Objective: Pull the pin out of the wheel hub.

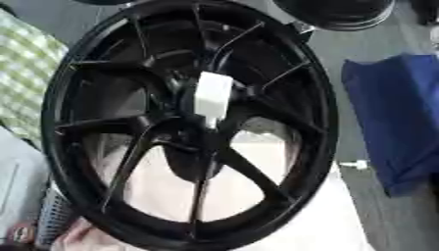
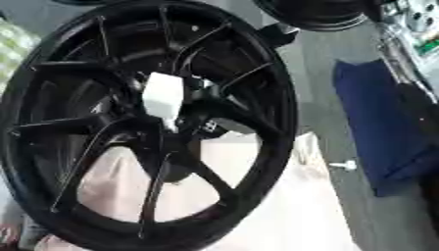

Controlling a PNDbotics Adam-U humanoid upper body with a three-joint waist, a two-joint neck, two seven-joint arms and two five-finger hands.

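A large black spoked wheel hub [image 1: 184,122] fills most of both views, standing tilted on a pale surface [image 2: 283,215]. At its centre sits a white blocky pin [image 1: 212,95], with a thinner white tip pointing down from it. The pin stands in the hub's middle where the spokes meet. Neither of my hands shows in either view. A dark rounded shape behind the lower spokes is too unclear to name.
A second black wheel [image 1: 336,12] lies at the top right. A dark blue cloth [image 1: 394,117] lies on the grey floor to the right, with a small white object [image 2: 346,165] next to it. A green checked cloth [image 1: 26,73] is at the left.
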